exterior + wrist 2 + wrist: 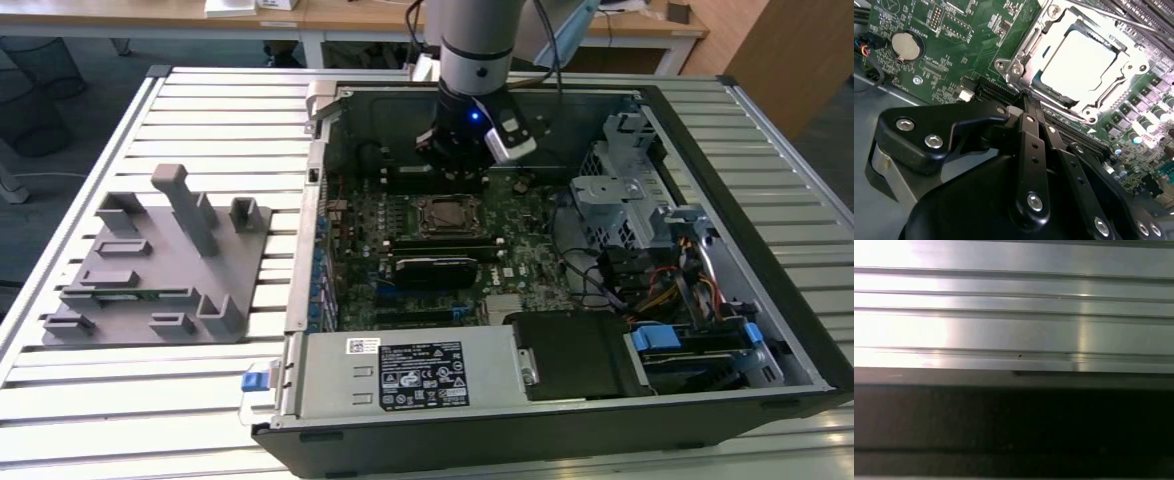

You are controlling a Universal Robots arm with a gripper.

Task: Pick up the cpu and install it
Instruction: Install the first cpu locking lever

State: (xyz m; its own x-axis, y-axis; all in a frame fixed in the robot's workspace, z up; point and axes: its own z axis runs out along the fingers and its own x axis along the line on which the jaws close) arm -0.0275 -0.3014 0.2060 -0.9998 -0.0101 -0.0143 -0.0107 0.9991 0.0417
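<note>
While the big open computer case [561, 330] lies on the slatted table [200, 400], the gripper [1026, 102] hangs just beside the socket [1019, 62], its fingers [1030, 125] pressed together, holding nothing. The cpu [1079, 62] lies flat in the socket, just past the fingertips. It is square, shiny side up.

Shiny metal cpu [1081, 57] lies in a bright steel socket frame [1021, 62]; matt black gripper [1026, 107]; ribbed brushed-aluminium table [200, 400].
</note>
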